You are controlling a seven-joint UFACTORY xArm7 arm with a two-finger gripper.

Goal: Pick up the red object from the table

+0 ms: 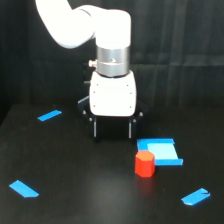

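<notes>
End effector [112, 134]: white housing under a silver wrist ring, two dark fingers pointing down, one at each side; fingers spread apart with a clear gap between them, nothing held. Tips are hard to separate from the dark background, so contact with the surface cannot be told.
Arm [82, 22]: white xArm6 links entering from the top, bending down into the wrist above the centre of the scene.
Red object [144, 164]: small stubby red-orange cylinder, standing upright on the bench, lower than the end effector in the picture and toward the exterior view's right of it; apart from both fingers.
Blue square piece [159, 151]: flat pale blue square with bright blue strips along its edges, directly behind the red object and just beside it, possibly touching; cannot tell.
Blue strip, upper [49, 115]: flat, slanted, toward the exterior view's left of the end effector, well apart.
Blue strip, lower [23, 188]: flat, slanted, near the exterior view's left edge.
Blue piece, lower corner [195, 197]: flat, slanted, toward the exterior view's right, near the red object but apart.
Bench [85, 190]: matte black, plain, carries all pieces.
</notes>
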